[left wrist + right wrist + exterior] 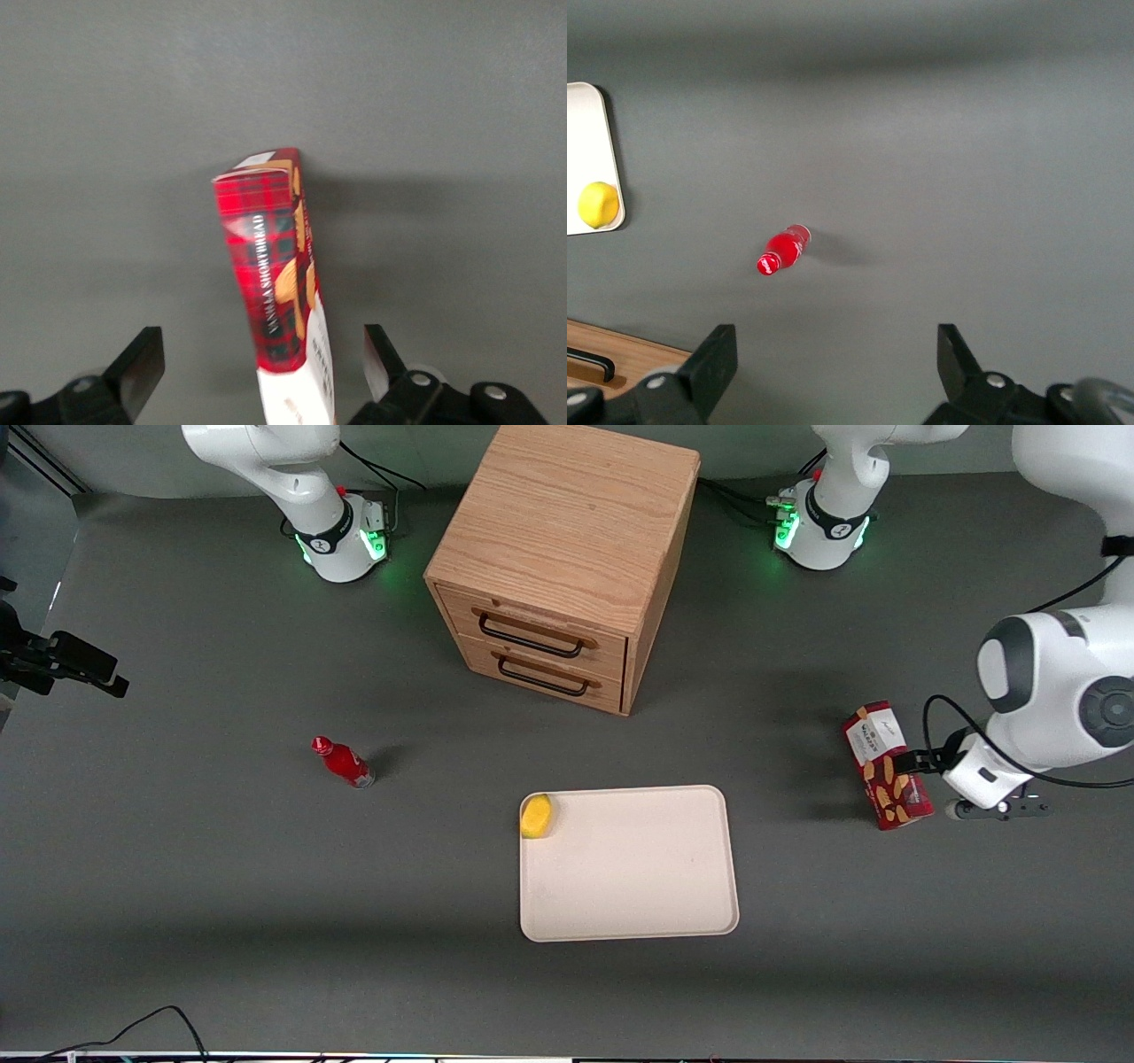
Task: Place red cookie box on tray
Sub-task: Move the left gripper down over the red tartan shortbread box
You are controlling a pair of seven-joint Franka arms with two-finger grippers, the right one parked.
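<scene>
- The gripper stands wide open, still above and to one side of the red cookie box, fingers clear of it.
- Judgement: centre, close on the long sides, then lift.
- The tray lies well apart, toward the parked arm's end.

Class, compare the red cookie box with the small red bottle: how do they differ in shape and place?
The red cookie box is a long carton; the red bottle is small and rounded. The box lies toward the working arm's end, below and ahead of the open gripper; the bottle lies toward the parked arm's end. Both are red and off the tray.
</scene>
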